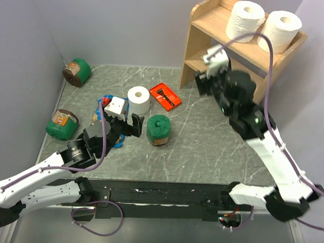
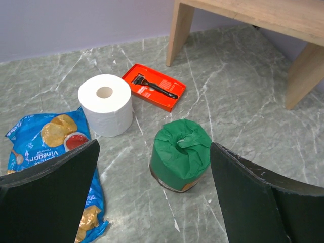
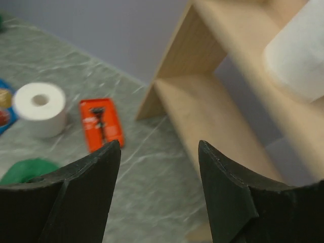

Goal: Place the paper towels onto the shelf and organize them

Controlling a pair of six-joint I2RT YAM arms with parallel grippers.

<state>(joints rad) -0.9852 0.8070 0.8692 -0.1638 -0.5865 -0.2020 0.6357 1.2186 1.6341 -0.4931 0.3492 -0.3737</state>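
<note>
White cylindrical paper towel roll [image 2: 105, 105] on the grey marbled surface [image 2: 243, 101] looks soft, featherlight; left claw [image 2: 154, 147] and right claw [image 3: 159, 144] gape empty, so pinch its sides gently.

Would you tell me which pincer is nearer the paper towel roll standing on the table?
Left. The left pincer sits just short of the roll, facing it; the right pincer is away beside the shelf.

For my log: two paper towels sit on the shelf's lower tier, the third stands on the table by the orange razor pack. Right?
Wrong tier: the top external view shows those two paper towels on the shelf's top tier. The third roll does stand by the orange razor pack.
</note>
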